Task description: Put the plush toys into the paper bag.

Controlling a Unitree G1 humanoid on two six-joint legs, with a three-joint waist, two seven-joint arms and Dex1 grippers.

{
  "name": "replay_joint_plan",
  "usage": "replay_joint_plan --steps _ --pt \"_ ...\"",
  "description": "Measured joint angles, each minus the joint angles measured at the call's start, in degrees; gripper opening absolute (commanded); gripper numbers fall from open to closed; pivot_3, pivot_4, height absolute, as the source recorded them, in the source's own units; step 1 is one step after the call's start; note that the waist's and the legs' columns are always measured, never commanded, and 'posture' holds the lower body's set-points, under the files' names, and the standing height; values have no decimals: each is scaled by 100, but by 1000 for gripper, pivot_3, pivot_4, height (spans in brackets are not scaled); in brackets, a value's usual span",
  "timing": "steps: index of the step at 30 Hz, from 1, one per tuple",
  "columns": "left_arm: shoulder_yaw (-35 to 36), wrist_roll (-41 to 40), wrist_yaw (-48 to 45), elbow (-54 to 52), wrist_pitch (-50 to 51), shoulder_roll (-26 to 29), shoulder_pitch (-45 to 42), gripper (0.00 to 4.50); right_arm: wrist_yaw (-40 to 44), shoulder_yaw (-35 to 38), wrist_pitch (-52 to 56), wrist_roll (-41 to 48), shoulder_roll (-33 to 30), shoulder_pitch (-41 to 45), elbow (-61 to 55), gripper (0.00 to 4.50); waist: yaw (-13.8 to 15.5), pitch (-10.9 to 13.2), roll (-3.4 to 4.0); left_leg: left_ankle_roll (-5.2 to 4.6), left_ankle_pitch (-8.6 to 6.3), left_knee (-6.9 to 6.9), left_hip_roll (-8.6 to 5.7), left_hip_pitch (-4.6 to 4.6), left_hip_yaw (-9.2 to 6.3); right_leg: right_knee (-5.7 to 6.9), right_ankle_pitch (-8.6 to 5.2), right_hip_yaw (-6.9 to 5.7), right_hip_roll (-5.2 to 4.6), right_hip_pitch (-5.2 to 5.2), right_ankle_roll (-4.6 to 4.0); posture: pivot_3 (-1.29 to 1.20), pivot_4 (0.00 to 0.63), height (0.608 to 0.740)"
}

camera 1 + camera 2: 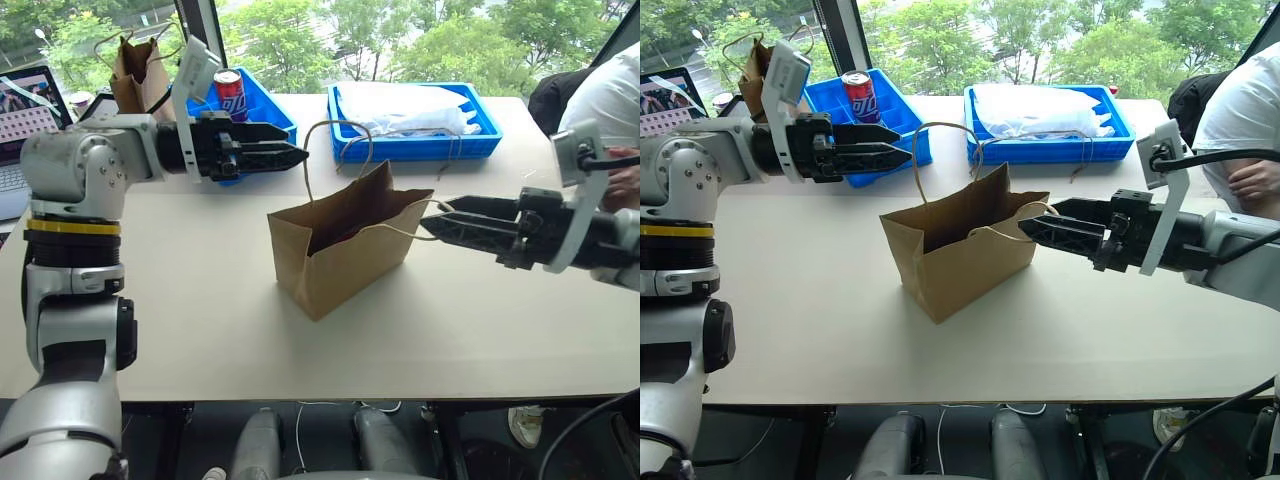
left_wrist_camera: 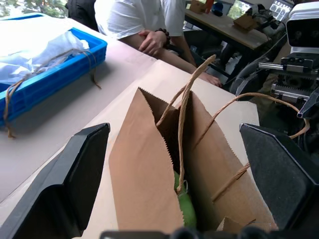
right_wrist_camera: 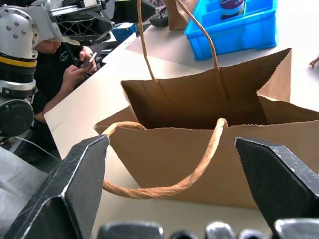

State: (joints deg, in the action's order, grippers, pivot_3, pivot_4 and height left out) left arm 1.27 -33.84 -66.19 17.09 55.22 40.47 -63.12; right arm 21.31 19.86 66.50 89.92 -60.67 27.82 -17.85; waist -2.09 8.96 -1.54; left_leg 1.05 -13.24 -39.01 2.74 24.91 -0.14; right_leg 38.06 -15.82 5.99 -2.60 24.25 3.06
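**Both grippers spread, bag standing between them, green toy seen inside**

The paper bag is seen upright on the desk, mouth open, between the two grippers. The left gripper is held level just beside the bag's far handle, fingers spread apart, nothing held. The right gripper is pointed at the bag's near handle, tip just beside or touching the loop; contact cannot be told. Its fingers are shown wide apart in the right wrist view, nothing clamped.

A bright green plush toy is glimpsed deep inside the bag in the left wrist view, ahead of the left gripper's fingers. The red chili toy cannot be made out; likely lower in the bag, but that is a guess.

Judged step: bag's handles to be grasped. To do it well, both grippers should be brought in straight and level, to the twisted handles, so no loop is pushed aside and the light bag is not tipped. The right gripper needs most care, given the near loop by its tip.

Beyond the left gripper, blue trays and a can are seen.
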Motion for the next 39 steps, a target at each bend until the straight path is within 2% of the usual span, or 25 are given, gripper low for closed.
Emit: replay_joint_plan --steps 6,11,14,16,18,20,23,25,31,39 --pt "14 280 -425 482 -855 415 36 4500 925 776 -19 -808 -618 -683 220 4485 84 0 0 0 0 1 0 3 3 -4 0 0 0 2 0 0 150 715" --pt "176 449 -1138 678 -1773 873 647 4500 1619 1317 -71 -1086 -654 -1204 -128 4485 69 0 0 -1 0 3 5 -14 8 3 0 0 2 -4 -1 0 150 715" --pt "378 331 -1647 453 -1890 1105 1537 4500 1814 1436 -45 -1178 -563 -1784 -588 3716 68 0 0 -1 0 3 7 -17 9 1 -1 0 1 -8 -1 0 150 715" --pt "451 235 -1801 102 -1992 1084 2155 4500 1782 1166 -91 -1427 -449 -1967 -967 3093 80 0 0 -1 0 1 9 -16 9 3 -1 0 2 -9 -1 0 150 715" --pt "456 195 -1818 -215 -2006 956 2513 4500 1725 609 -289 -1794 -305 -1957 -1428 2265 112 1 -2 -1 0 -9 9 -9 7 5 -1 0 2 -6 -1 0 150 715" --pt "503 154 -1780 -472 -1998 937 2666 4500 1628 171 -447 -2074 -135 -1808 -1666 1650 130 2 -6 -1 1 -13 8 -6 6 1 -1 0 3 -9 -1 0 150 715" --pt "594 -47 -1511 -1013 -1913 585 2797 4500 1206 -797 -777 -2711 609 -1256 -1797 601 128 1 -9 -1 1 -18 7 -8 6 3 -1 0 1 -13 -1 0 150 715" --pt "539 -138 -1332 -1225 -1827 383 2883 4500 969 -1319 -903 -3086 1000 -1041 -1802 51 125 2 -8 -1 1 -18 7 -2 6 6 -1 0 3 -3 -1 0 150 715" --pt "221 -173 -1024 -1407 -1546 168 2942 4500 540 -2235 -1084 -4001 1891 -256 -1549 51 103 1 -8 -2 1 -17 7 -3 2 12 0 0 5 -1 -2 0 150 715" --pt "126 -234 -811 -1675 -1482 -58 2942 4500 250 -2564 -1090 -4486 2596 128 -1352 51 112 1 -8 -2 1 -17 6 -3 1 10 0 -2 4 -3 -3 0 150 715"
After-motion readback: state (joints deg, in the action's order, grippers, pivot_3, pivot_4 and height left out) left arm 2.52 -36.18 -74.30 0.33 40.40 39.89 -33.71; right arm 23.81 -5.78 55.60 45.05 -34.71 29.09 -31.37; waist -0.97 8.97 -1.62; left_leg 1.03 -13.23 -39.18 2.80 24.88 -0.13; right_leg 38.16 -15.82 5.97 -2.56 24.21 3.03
